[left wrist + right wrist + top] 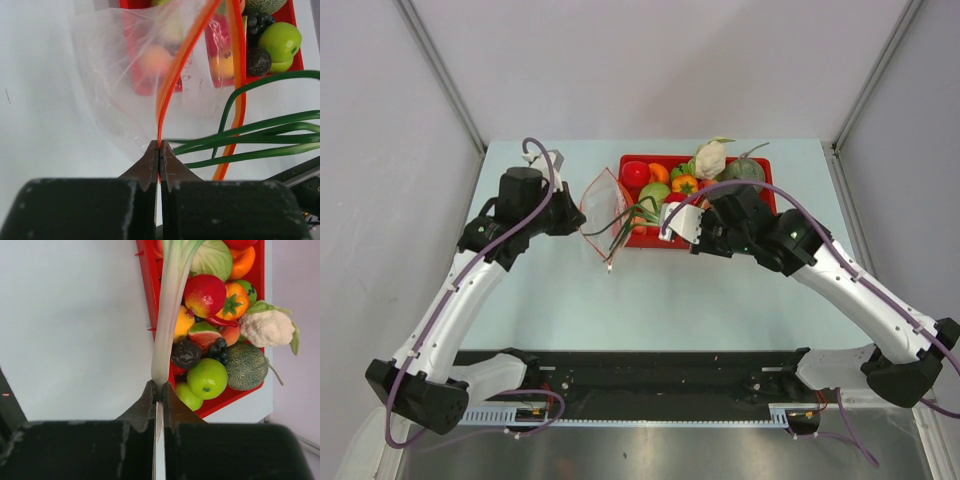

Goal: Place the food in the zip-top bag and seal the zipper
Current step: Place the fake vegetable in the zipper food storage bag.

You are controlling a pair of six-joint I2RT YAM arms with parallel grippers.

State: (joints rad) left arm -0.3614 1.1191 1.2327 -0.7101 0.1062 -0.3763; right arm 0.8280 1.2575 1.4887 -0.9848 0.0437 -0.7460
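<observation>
Left hand (159, 147) is pinched tight on the thin orange-red zipper strip (176, 70) of the clear crinkly zip-top bag (110, 75), holding it up off the pale worktop (720, 290) just beside the red rectangular plastic tray (146, 290). The mouth gapes, its two orange lips bowed apart. Over to the right hand (159, 387): clamped shut on the white stalk of a long toy spring onion (166, 300), which runs out over the tray's edge. Its thin green leaves (260, 131) sweep across to the bag, tips lying between the two lips at the mouth. No other food shows inside the bag.

The tray is packed: a pale cauliflower (265, 329) on the far rim, a netted green melon (246, 366) beside it, two green apples (206, 378) at the corner, a red fruit (205, 292), a pale green cabbage (216, 257) and a small bunch of dark grapes (217, 349).
</observation>
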